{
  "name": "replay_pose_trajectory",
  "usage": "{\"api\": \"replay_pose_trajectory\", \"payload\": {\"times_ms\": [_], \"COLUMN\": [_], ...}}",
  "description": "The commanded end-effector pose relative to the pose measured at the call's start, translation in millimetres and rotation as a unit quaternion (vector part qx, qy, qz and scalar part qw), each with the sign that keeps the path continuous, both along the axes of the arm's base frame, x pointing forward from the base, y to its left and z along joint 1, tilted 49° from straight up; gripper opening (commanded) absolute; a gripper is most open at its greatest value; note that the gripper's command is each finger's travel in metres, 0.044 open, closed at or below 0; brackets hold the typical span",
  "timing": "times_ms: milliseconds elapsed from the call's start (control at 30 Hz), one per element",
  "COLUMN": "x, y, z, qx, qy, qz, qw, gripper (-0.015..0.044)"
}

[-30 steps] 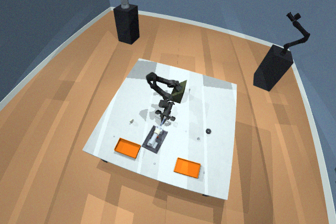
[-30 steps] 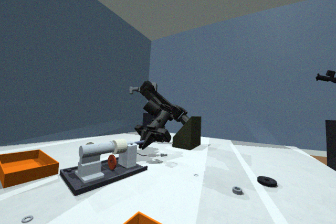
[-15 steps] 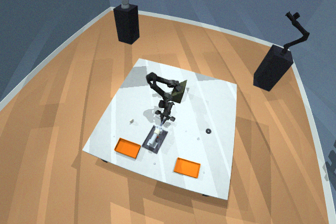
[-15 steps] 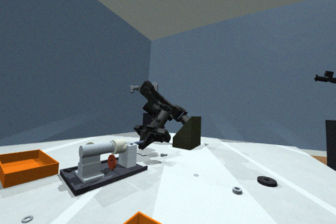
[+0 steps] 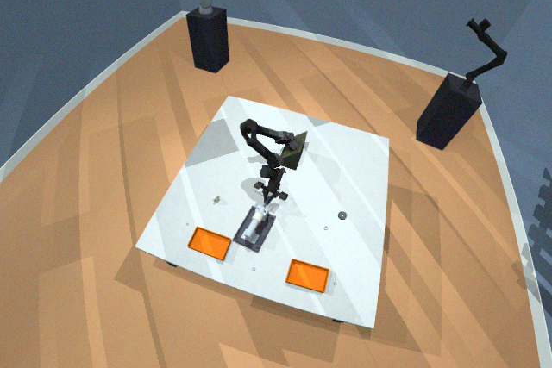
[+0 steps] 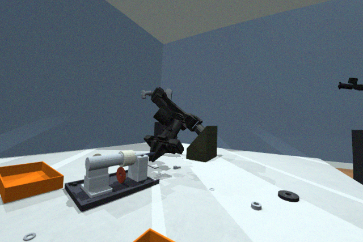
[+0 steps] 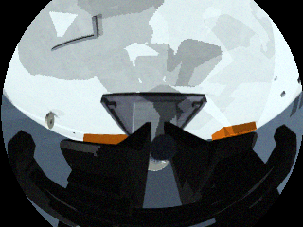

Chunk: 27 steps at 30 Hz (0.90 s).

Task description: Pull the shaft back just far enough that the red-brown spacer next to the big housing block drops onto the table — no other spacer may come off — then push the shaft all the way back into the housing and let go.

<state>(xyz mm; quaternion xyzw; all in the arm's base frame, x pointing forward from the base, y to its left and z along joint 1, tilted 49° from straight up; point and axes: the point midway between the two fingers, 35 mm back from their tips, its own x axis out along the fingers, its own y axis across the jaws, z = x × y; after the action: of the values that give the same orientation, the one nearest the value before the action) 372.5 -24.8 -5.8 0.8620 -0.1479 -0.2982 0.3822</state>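
My gripper [image 5: 266,202] [image 6: 151,155] [image 7: 157,126] is shut on the rear end of the dark shaft [image 6: 150,153] [image 7: 162,148], behind the small upright support [image 6: 139,169]. The shaft runs level over this support toward the big light-grey housing block [image 5: 251,231] [image 6: 97,181]. A wide cream spacer [image 5: 258,217] [image 6: 127,157] is still around the shaft, close against the housing's tube; I see no clear gap. The red-brown spacer [image 6: 121,174] is off the shaft and stands on edge low on the dark base plate [image 5: 243,227] [image 6: 76,196], between housing and support. The shaft inside the housing is hidden.
Orange trays [image 5: 209,243] [image 5: 307,276] [image 6: 32,177] stand on either side of the fixture. A black ring [image 5: 341,215] [image 6: 288,195], a grey ring [image 6: 256,205] and small loose parts lie on the table. A dark wedge block [image 6: 203,145] stands by the arm's base.
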Motion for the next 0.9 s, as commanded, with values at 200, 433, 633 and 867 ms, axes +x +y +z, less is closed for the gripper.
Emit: {"api": "replay_pose_trajectory", "payload": {"times_ms": [200, 433, 633, 867], "x": [6.5, 8.7, 10.6, 12.9], "y": [1.5, 1.6, 1.7, 1.8], "z": [2.0, 2.3, 2.6, 3.0], "qx": [0.002, 0.002, 0.002, 0.002], "qy": [-0.004, -0.004, -0.004, -0.004], "qz": [0.002, 0.002, 0.002, 0.002], "qw": [1.000, 1.000, 1.000, 1.000], "gripper": [0.0000, 0.0000, 0.0000, 0.0000]}}
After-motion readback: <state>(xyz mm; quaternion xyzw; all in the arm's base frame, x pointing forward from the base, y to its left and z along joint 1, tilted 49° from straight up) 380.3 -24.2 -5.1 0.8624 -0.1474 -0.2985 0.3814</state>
